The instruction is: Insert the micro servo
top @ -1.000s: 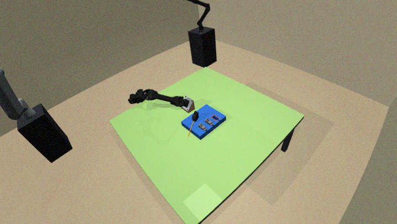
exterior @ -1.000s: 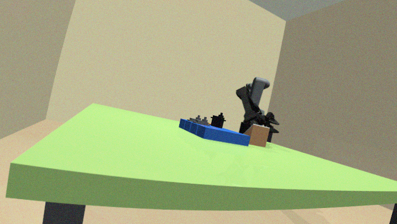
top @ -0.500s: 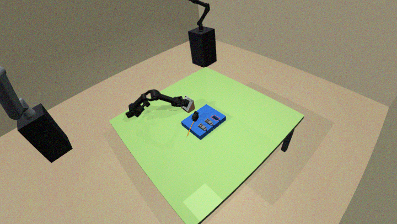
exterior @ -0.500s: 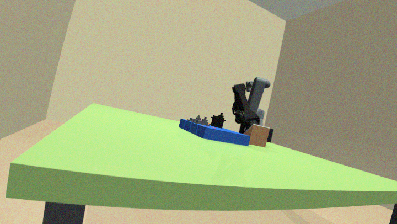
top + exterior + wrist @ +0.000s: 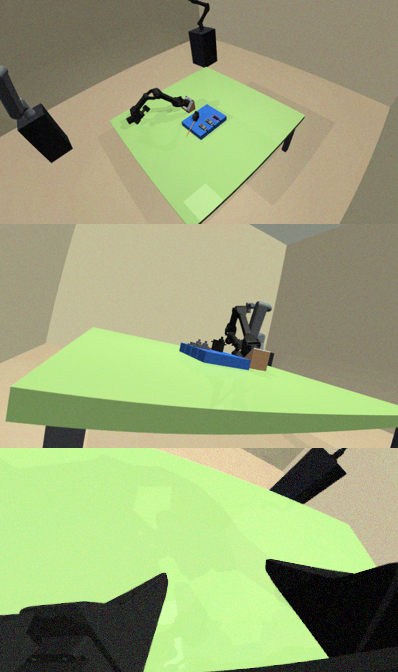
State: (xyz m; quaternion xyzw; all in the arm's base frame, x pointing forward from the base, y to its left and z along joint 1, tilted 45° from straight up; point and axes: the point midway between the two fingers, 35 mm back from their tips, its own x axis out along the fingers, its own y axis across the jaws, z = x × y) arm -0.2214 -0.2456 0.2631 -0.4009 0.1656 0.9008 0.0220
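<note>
Pincer [image 5: 130,118]: wide apart, empty, low over tabletop [image 5: 194,166].
Servo [image 5: 195,115]: upright on deck [image 5: 192,126], 3 o'clock of pincer.
Pocket [image 5: 215,117]: red-outlined, unfilled.

No lettering, numbers, brand names or signs can be read anywhere in the three views. The blue deck [image 5: 203,122] carries only a red outline around one pocket [image 5: 215,117], at about 2 o'clock on it, without any writing.
</note>
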